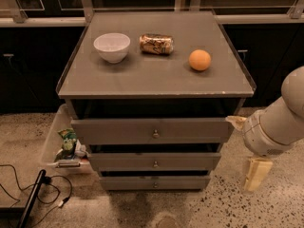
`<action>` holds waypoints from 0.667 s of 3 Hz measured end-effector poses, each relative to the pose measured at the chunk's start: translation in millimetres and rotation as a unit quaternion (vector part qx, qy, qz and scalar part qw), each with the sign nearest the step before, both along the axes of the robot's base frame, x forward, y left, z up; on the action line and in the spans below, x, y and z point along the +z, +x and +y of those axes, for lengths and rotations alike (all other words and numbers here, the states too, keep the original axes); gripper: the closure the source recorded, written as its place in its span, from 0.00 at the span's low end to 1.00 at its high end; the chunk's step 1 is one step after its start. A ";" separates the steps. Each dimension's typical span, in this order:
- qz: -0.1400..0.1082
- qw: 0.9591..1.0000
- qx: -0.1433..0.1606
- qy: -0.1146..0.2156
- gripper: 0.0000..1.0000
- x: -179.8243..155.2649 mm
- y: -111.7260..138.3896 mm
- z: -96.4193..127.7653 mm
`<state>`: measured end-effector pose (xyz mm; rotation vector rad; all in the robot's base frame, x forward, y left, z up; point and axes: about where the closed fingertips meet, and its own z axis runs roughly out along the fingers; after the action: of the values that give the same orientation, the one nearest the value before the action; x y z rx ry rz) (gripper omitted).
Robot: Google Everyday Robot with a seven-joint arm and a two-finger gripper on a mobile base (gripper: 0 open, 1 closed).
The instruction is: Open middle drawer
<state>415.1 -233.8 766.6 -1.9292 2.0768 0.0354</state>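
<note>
The grey cabinet has three drawer fronts, each with a small brass knob. The middle drawer [180, 161] sits between the taller top drawer [118, 130] and the slim bottom drawer [128, 182], with its knob [155, 164] at centre. All three fronts look closed or nearly so. My gripper [256, 174] hangs below the white arm [280, 122] at the right of the cabinet. It is about level with the middle and bottom drawers, clear of the cabinet's right side and touching nothing.
On the cabinet top [156, 80] are a white bowl [112, 46], a can lying on its side [156, 43] and an orange [199, 60]. A clear bin with snack bags [64, 146] stands on the floor at left. Cables [28, 184] lie at lower left.
</note>
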 end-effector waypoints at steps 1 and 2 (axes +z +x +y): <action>0.000 1.000 0.000 0.000 0.00 -0.1 0.0 0.0; 0.014 1.000 0.002 0.008 0.00 -40.8 9.8 1.5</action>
<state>425.0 -232.4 725.8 -1.9339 2.0858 0.0804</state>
